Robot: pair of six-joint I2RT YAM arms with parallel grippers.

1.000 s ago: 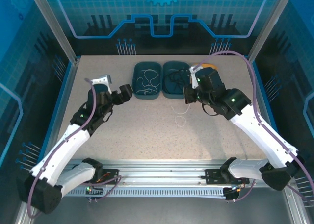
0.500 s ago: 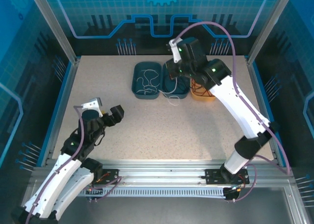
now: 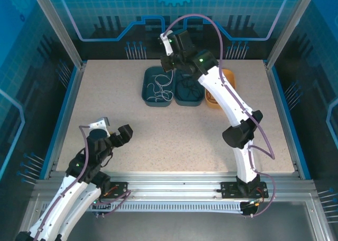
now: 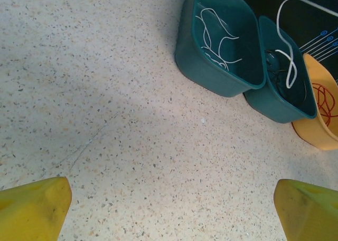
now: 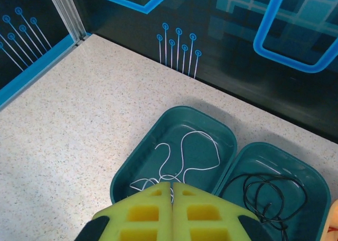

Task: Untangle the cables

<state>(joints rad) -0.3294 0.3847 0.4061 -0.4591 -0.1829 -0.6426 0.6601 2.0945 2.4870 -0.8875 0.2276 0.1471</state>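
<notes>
My right gripper [image 3: 167, 67] [image 5: 171, 184] hangs over the left teal bin [image 3: 149, 80] [image 5: 138, 155], shut on a thin white cable. That white cable [image 5: 185, 151] [image 3: 158, 88] hangs from the closed fingertips, its lower end free. In the left wrist view a length of white cable [image 4: 289, 61] dangles above the bins. The black cable [image 5: 269, 191] [image 3: 186, 88] lies coiled in the middle teal bin [image 4: 274, 106]. The red cable [image 4: 323, 99] sits in the orange bin [image 4: 311, 135]. My left gripper [image 3: 113, 129] [image 4: 170, 191] stands open above bare table, holding nothing.
The three bins stand side by side at the back of the speckled table [image 3: 174, 130]. The right arm [image 3: 227, 101] stretches over the orange bin and partly hides it. Dark walls and metal posts [image 3: 63, 35] close in the back and sides.
The right arm swung up and left to the left teal bin, carrying the white cable off the table. The left arm drew back toward the near edge, still open.
</notes>
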